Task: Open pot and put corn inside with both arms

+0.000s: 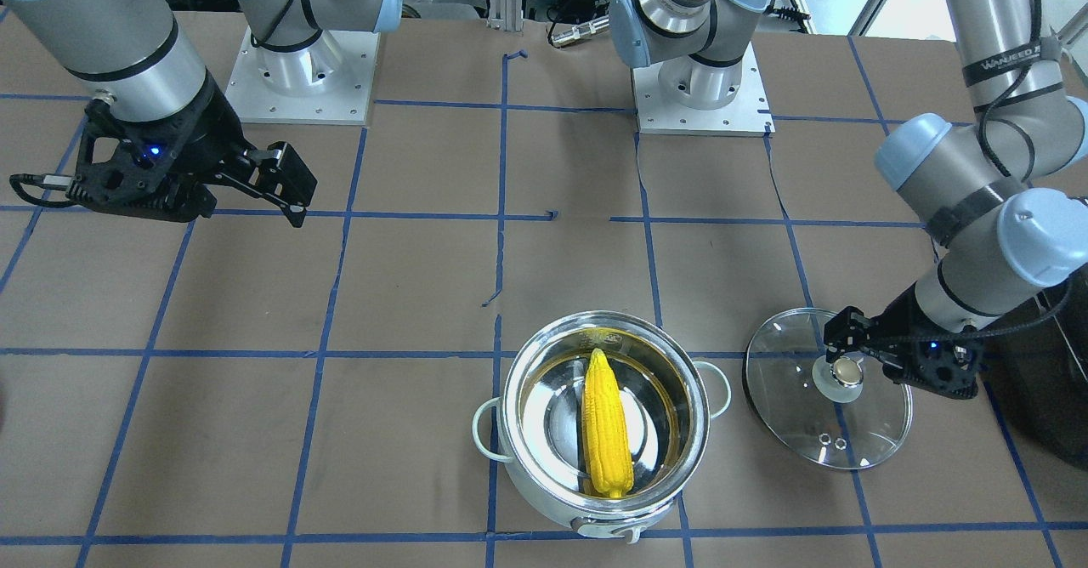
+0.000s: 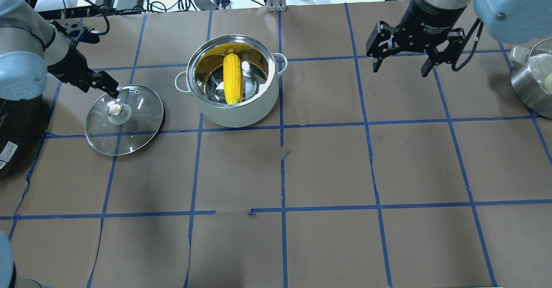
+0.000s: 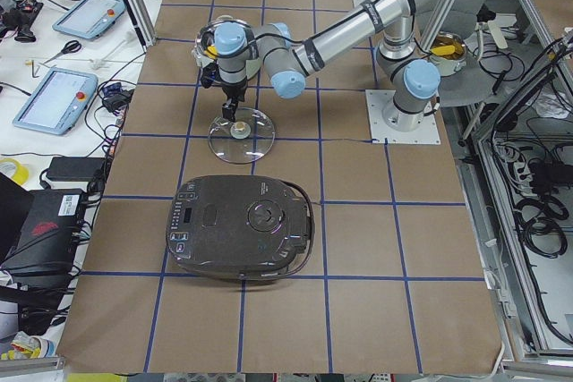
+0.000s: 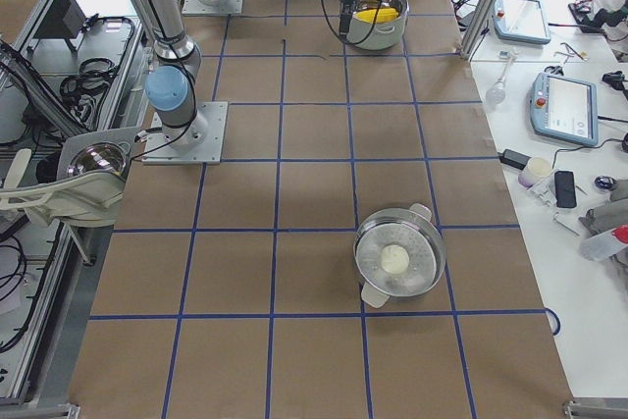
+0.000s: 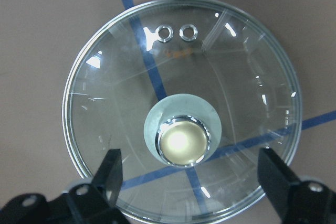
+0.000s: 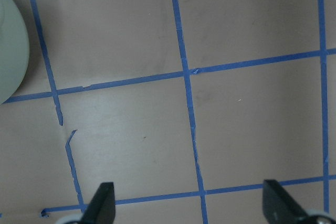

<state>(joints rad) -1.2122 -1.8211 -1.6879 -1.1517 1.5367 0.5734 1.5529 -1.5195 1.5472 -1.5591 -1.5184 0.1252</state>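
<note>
Yellow corn (image 2: pixel 232 78), mint-white pot (image 2: pixel 235 111), blue-gridded brown table (image 2: pixel 327 167)

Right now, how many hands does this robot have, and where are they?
2. The left hand is open over the knob of the glass lid beside the pot; the right hand hangs open above the table on the pot's other side.

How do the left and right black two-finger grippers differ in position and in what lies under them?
The left gripper is low over the clear glass lid on the table, fingers spread either side of its gold knob; the right gripper is over bare brown paper. The left gripper is on the robot's left of the mint-white pot holding the yellow corn cob; the right gripper is on its right. Both are open and empty.
</note>
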